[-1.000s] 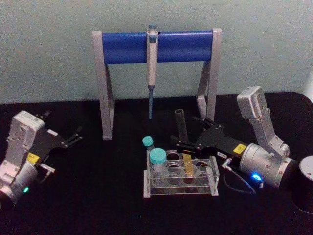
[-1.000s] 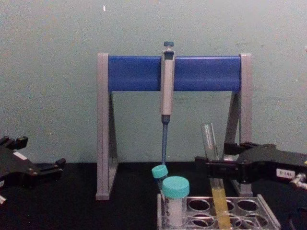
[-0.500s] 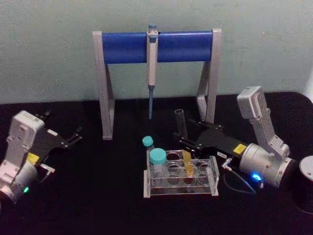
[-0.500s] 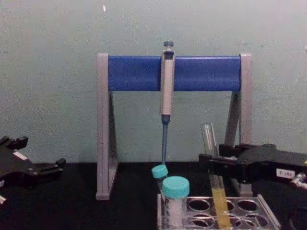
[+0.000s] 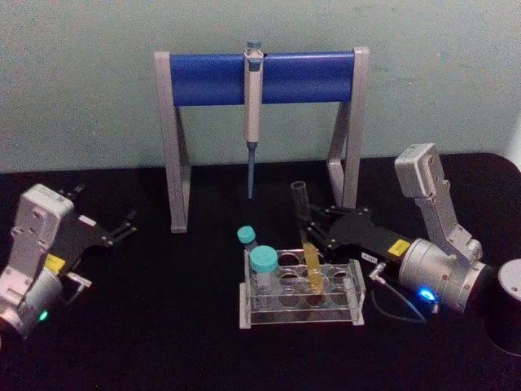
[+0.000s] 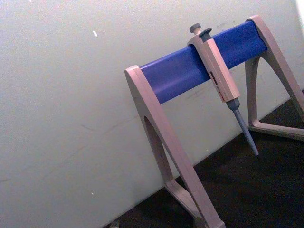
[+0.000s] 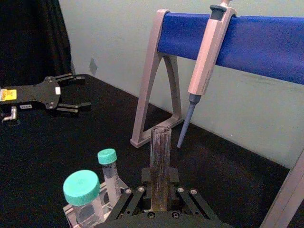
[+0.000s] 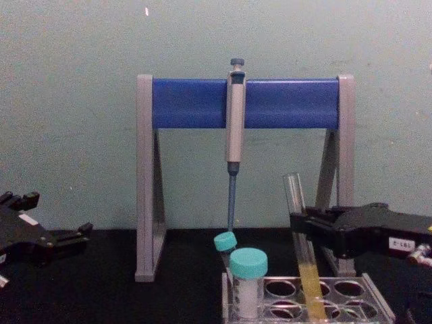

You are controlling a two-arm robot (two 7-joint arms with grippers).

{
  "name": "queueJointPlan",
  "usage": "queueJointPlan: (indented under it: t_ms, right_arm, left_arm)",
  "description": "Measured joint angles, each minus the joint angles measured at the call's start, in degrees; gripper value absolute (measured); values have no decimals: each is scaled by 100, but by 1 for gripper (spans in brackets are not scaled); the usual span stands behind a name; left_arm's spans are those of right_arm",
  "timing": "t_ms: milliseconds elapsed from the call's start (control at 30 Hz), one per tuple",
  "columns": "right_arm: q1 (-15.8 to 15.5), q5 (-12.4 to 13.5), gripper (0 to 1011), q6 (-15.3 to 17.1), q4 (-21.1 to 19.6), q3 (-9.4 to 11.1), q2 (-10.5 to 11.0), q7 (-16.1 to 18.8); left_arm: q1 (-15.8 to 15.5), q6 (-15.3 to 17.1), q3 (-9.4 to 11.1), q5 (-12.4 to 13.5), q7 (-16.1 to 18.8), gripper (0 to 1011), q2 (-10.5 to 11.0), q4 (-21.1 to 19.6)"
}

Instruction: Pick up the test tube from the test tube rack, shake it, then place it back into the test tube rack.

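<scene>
The test tube (image 5: 300, 198), long clear glass with yellow-orange liquid low down, leans in a back hole of the clear test tube rack (image 5: 299, 314). My right gripper (image 5: 308, 221) reaches in from the right and is shut on the test tube just above the rack. The chest view shows the test tube (image 8: 295, 196) rising above the right gripper (image 8: 300, 226). In the right wrist view the test tube (image 7: 160, 152) stands upright between the pads. My left gripper (image 5: 126, 226) rests open at the far left, well away from the rack.
A tall grey-and-blue stand (image 5: 203, 79) with a hanging pipette (image 5: 252, 98) spans the back, just behind the rack. Two teal-capped tubes (image 5: 262, 262) fill the rack's left end. A dark cylinder (image 5: 509, 314) sits at the right edge.
The right gripper's fingers, spread on either side of the test tube a second ago, have closed onto it. The test tube and the left arm have stayed put.
</scene>
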Motion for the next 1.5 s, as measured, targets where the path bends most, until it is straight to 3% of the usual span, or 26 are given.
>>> queueJointPlan:
  t_ms: [833,1100,1500]
  right_arm:
    - [-2,-1,210,-6,0,4,0,5]
    - [-106,266,210,-385,-75,150,43,267]
    - [-286,480,210,-856,-366,330,155,382]
  left_arm:
    - [0,0,0,0,0,1001,0,0]
    - [0,0,0,0,0,1001,0,0]
    - [0,0,0,0,0,1001,0,0]
